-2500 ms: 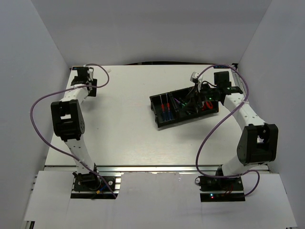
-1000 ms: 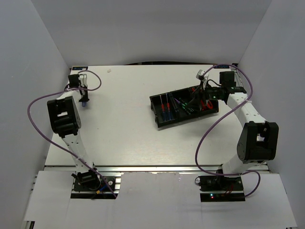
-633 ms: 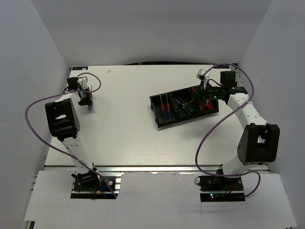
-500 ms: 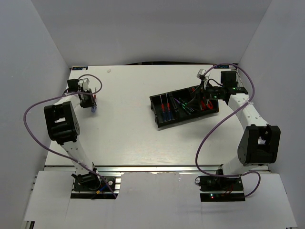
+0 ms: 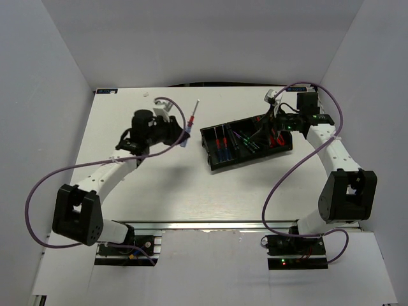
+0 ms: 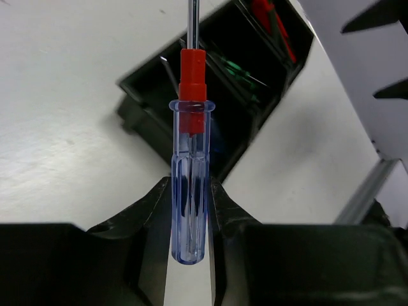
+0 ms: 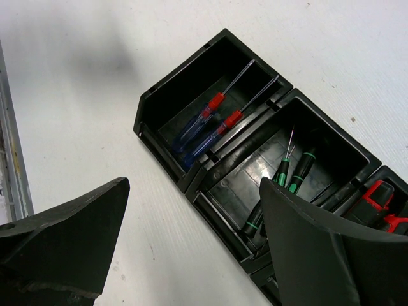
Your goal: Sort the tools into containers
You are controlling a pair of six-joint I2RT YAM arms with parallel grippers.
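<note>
Left wrist: left gripper (image 6: 189, 205) narrowly clamped on blue-handled screwdriver (image 6: 190, 150); right gripper (image 7: 194, 186) spread wide, empty, over tray (image 7: 180, 71).

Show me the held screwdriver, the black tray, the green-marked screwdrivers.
held screwdriver (image 6: 188, 191): left wrist view, clear blue handle.
black tray (image 7: 153, 115): right wrist view, end wall.
green-marked screwdrivers (image 7: 282, 171): right wrist view, green band.
</note>
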